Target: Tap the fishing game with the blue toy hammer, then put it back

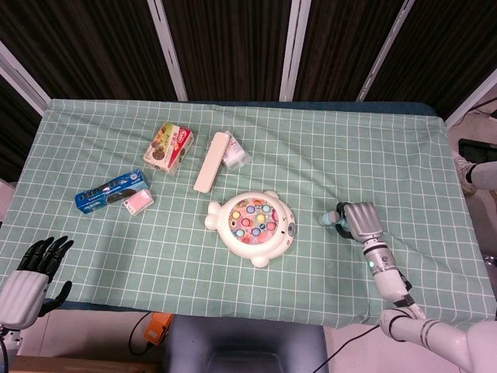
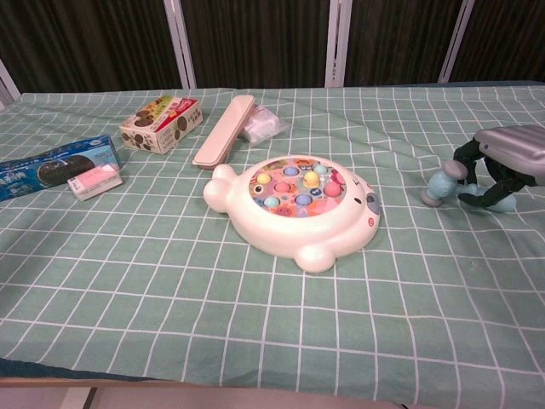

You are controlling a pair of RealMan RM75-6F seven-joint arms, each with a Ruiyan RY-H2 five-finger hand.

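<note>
I see matt green checked cloth [image 2: 170, 281] covering the table, a glossy smooth plastic fishing game [image 2: 294, 209], a pale-blue plastic hammer [image 2: 443, 185], and shiny printed cardboard boxes [image 2: 159, 123].

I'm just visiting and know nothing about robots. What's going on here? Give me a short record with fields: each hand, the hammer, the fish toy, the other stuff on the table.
right hand: right hand is low over the cloth, fingers curled around the blue toy hammer
left hand: left hand is off the near left table edge, fingers apart, holding nothing
hammer: head points toward the fishing game, at cloth level
fishing game: fishing game sits mid-table, apart from the hammer
other items: blue cookie box, pink packet, snack box, long beige case
</note>
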